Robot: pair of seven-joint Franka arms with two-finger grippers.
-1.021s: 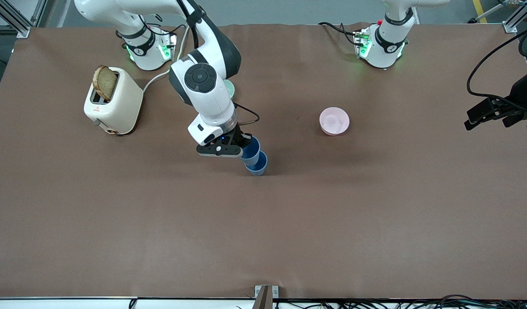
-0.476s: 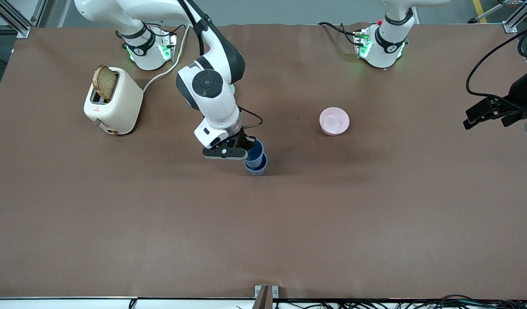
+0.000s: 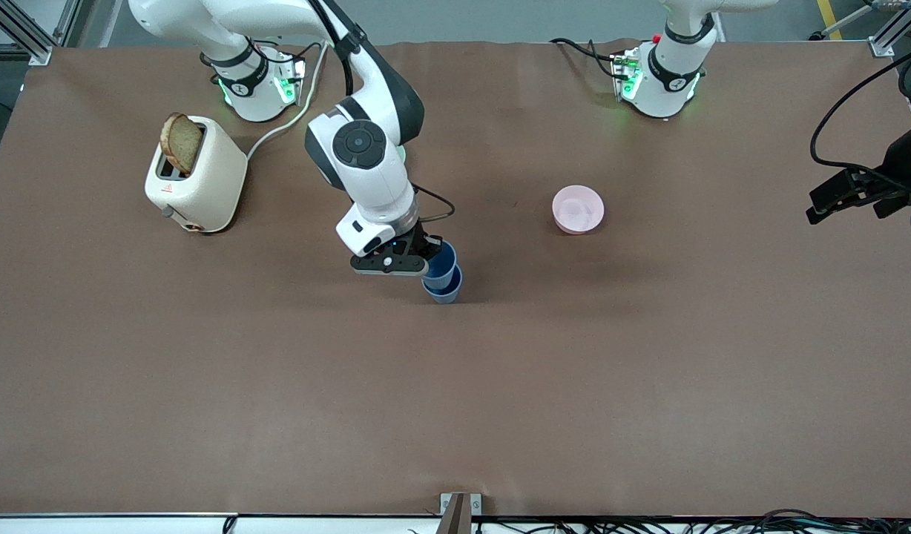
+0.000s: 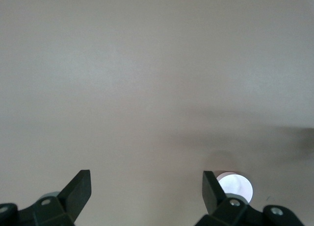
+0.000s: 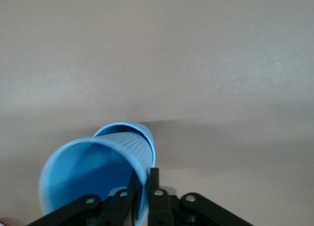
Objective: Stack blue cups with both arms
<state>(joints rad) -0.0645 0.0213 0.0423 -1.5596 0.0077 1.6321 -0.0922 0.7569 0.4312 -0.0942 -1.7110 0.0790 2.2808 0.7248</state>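
Right tool clamped on the rim of the upper matte blue tapered plastic cup, part-nested, tilted, in the lower matte blue plastic cup on the brown desk; levelling before release seemed advisable; left tool, fingers apart, waited at the left arm's end.

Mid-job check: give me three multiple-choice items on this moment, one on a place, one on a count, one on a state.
1. Where is the upper blue cup?
A. In the lower blue cup
B. On the toaster
C. In the pink bowl

2. How many bread slices stand in the toaster?
A. Three
B. One
C. None

3. How do the left gripper's jaws stand?
A. Shut on a cup
B. Shut on a bowl
C. Open, holding nothing

Answers:
1 A: its base sits inside the other's rim, with the right gripper gripping its wall.
2 B: one bread slice shows.
3 C: the left wrist view shows only table between them.
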